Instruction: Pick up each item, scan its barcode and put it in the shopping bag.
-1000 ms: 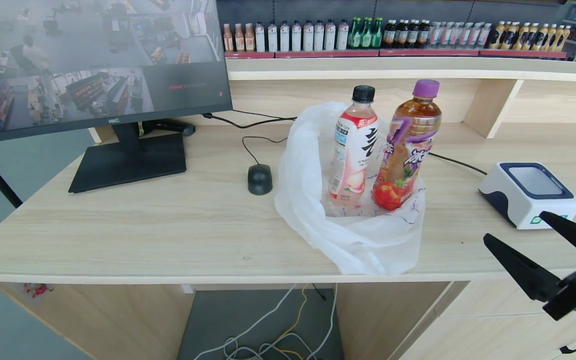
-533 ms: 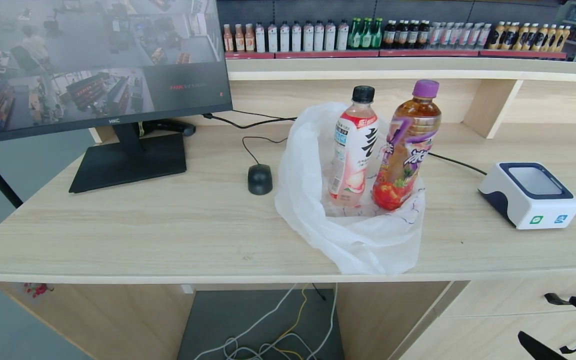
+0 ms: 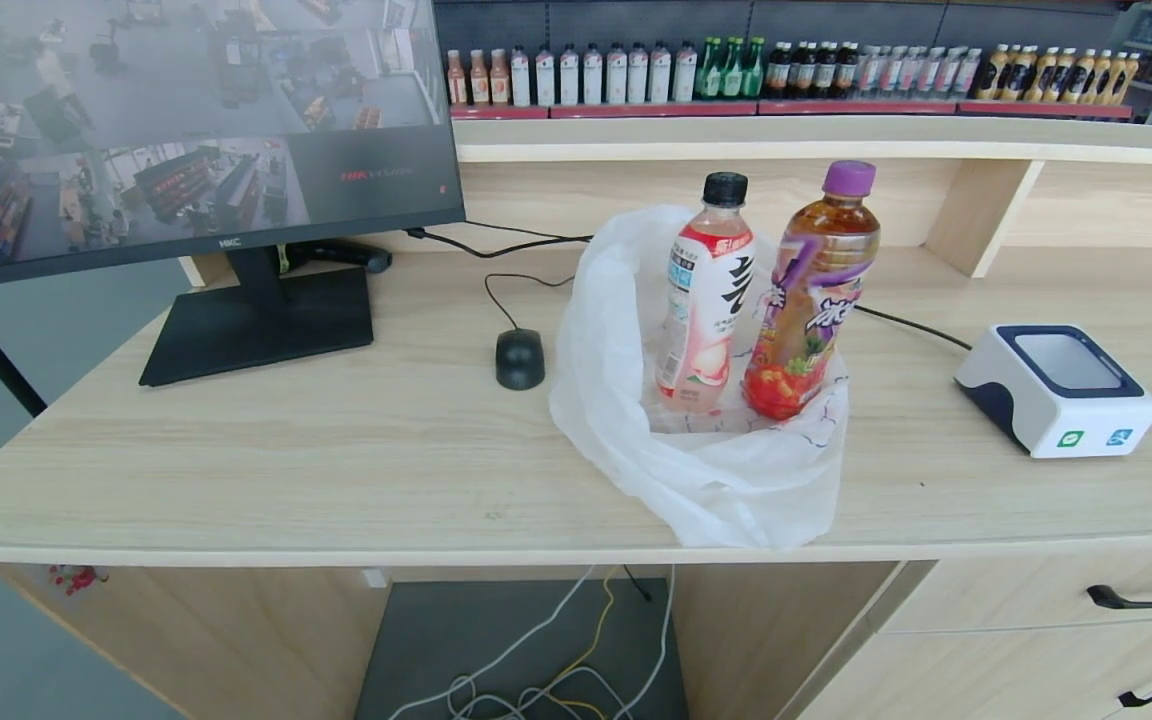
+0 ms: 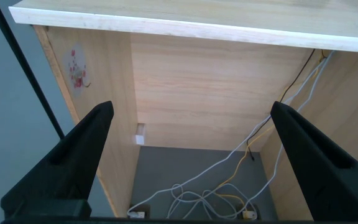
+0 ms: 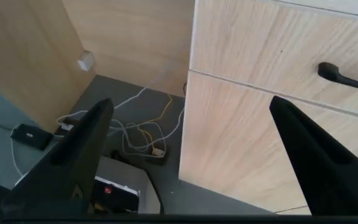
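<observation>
Lowered since the earlier frames: right gripper [image 5: 189, 102], taken from near the scanner [image 3: 1056, 390] down past the counter [image 3: 336, 440] edge. Bag, bottles and scanner are unchanged.

Left to right:
- left gripper [image 4: 191, 109] is parked low in front of the open space under the counter, aimed at the cables [image 4: 216, 186]. Its jaws are spread wide and nothing is gripped.
- monitor [image 3: 186, 120] is set at the far left and the mouse [image 3: 520, 358] just left of the bag. Both are kept out of the working lane.
- bag [image 3: 716, 480] is laid mid-counter with its mouth slumped open and its near side hanging toward the edge, so items can be dropped in from above.
- pink bottle [image 3: 706, 300] is stood upright inside the bag.
- brown bottle [image 3: 811, 290] is stood upright just right of it, also inside. Whether the two bottles touch cannot be told. Both are propped by the bag's folds and by each other's nearness.
- scanner is placed well right of the bag, window tilted up, so a barcode can be shown from above on the way to the bag.
- right gripper is held low at the right, facing the drawers [image 5: 247, 124]. Its jaws are wide apart and nothing is held.

Judgement: with both bottles bagged and both arms stowed empty, the task is taken as finished or nearly so.
</observation>
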`<state>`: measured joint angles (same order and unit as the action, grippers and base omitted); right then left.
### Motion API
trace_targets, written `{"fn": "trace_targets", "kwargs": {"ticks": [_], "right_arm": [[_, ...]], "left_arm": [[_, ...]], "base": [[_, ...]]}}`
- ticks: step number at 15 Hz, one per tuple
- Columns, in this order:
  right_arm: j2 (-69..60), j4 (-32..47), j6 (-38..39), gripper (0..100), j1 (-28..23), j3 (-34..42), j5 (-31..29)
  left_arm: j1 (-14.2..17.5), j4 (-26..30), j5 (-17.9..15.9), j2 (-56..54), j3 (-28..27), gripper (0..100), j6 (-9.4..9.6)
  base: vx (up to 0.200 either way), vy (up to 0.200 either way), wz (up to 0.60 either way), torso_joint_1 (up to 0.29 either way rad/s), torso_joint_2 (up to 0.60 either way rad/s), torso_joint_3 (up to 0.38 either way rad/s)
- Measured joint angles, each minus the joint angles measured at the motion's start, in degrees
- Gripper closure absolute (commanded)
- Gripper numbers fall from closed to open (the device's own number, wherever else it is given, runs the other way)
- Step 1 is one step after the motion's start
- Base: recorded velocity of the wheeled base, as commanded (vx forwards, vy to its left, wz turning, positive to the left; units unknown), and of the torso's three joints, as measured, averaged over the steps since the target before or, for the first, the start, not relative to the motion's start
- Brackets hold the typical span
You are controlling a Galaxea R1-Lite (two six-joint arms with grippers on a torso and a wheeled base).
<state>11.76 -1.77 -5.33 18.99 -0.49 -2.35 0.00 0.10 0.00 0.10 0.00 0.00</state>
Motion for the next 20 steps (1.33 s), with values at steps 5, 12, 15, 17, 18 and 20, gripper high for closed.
{"fn": "trace_targets", "kwargs": {"ticks": [5, 12, 15, 17, 18, 20], "right_arm": [[-2.3, 0.5, 5.2, 0, -5.6, -0.4, -7.8], [-5.2, -1.7, 8.2, 0, -12.8, 0.0, -8.8], [-6.3, -1.7, 5.8, 0, -12.6, 0.3, 1.3], [-6.4, -1.7, 6.1, 0, -12.8, 0.4, 3.5], [-6.5, -1.7, 6.4, 0, -13.0, 0.5, 3.3], [-6.6, -1.5, 6.7, 0, -13.1, 0.5, 2.0]], "left_arm": [[0.0, 0.0, 0.0, 0.0, 0.0, 0, 0.0], [0.0, 0.0, 0.0, 0.0, 0.0, 0, 0.0], [0.0, 0.0, 0.0, 0.0, 0.0, 0, 0.0], [0.0, 0.0, 0.0, 0.0, 0.0, 0, 0.0], [0.0, 0.0, 0.0, 0.0, 0.0, 0, 0.0], [0.0, 0.0, 0.0, 0.0, 0.0, 0, 0.0]], "base": [[0.0, 0.0, 0.0, 0.0, 0.0, 0.0], [0.0, 0.0, 0.0, 0.0, 0.0, 0.0], [0.0, 0.0, 0.0, 0.0, 0.0, 0.0], [-0.1, 0.0, 0.0, 0.004, 0.0, 0.004], [-0.2, 0.0, 0.0, 0.002, 0.0, -0.002], [-0.2, 0.0, 0.0, 0.015, 0.0, -0.002]]}}
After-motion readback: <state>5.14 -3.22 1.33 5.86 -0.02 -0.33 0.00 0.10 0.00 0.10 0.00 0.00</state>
